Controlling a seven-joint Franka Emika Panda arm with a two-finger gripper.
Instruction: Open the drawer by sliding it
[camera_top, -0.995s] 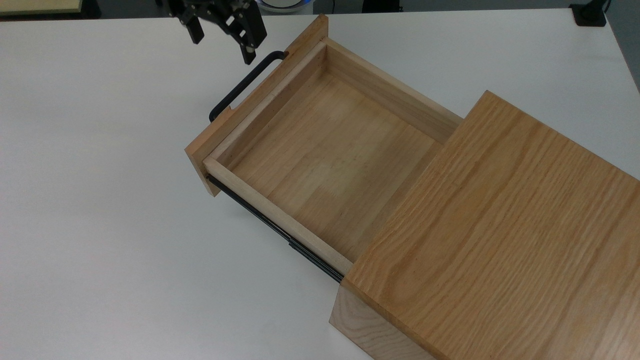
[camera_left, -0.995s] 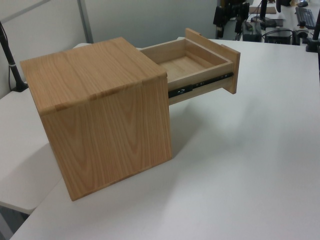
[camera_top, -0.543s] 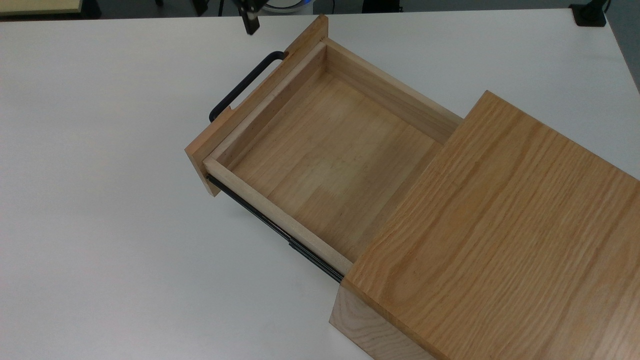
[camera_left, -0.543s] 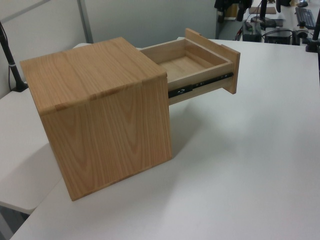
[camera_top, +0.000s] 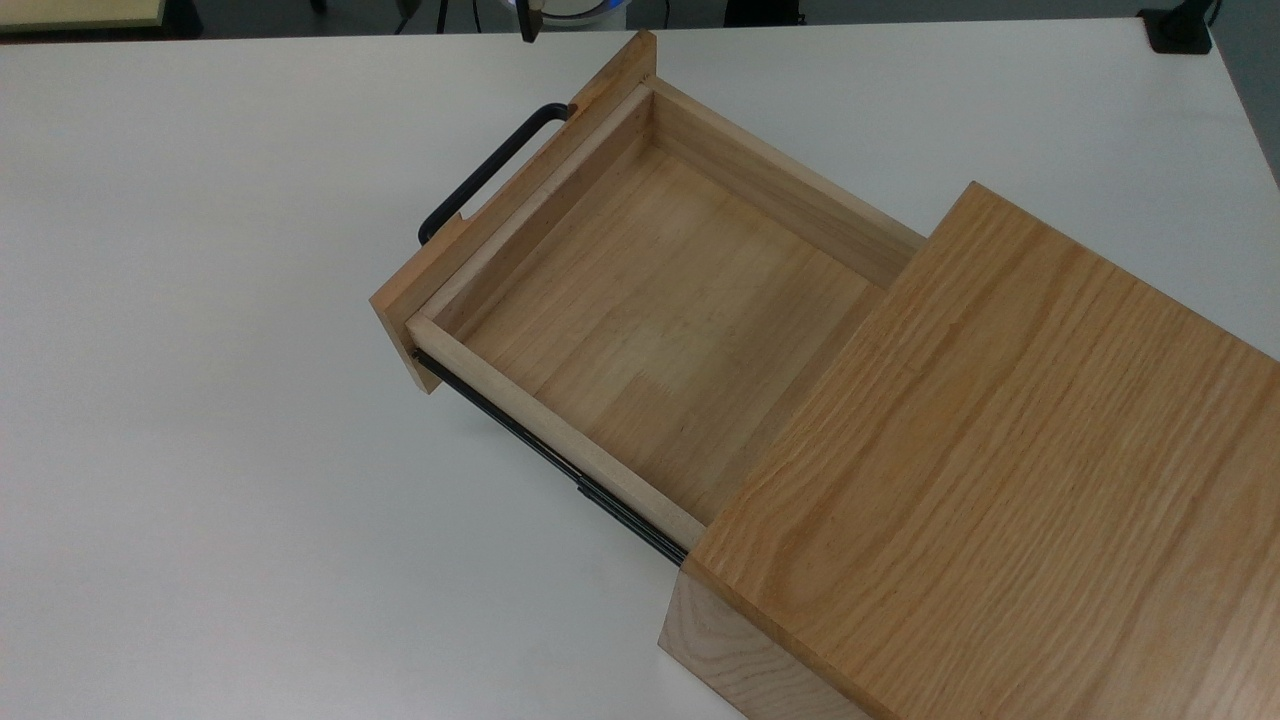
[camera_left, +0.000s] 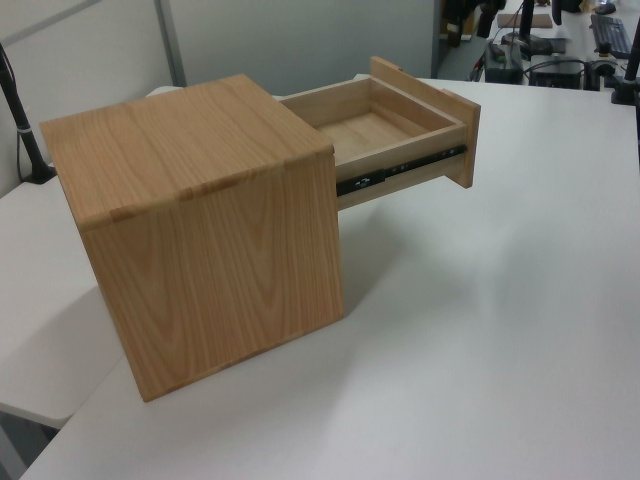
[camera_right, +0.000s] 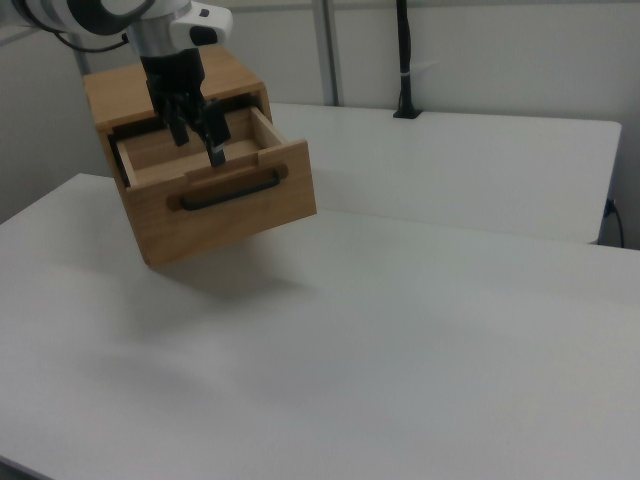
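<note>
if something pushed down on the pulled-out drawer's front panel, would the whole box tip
Probably not easily: the casing looks solid and sits flat. Still, the drawer overhangs far on its black rails, so weight out there would likely lever the box forward.

You're looking at an office-style robotics lab. A wide white table fills the workspace, with grey partition walls behind it, split by a metal post. At the left view's top right you see neighbouring desks with monitor stands and cables, and a black pole clamps to the table's far edge in the right view. A white robot arm reaches in at the right view's top left.
</note>
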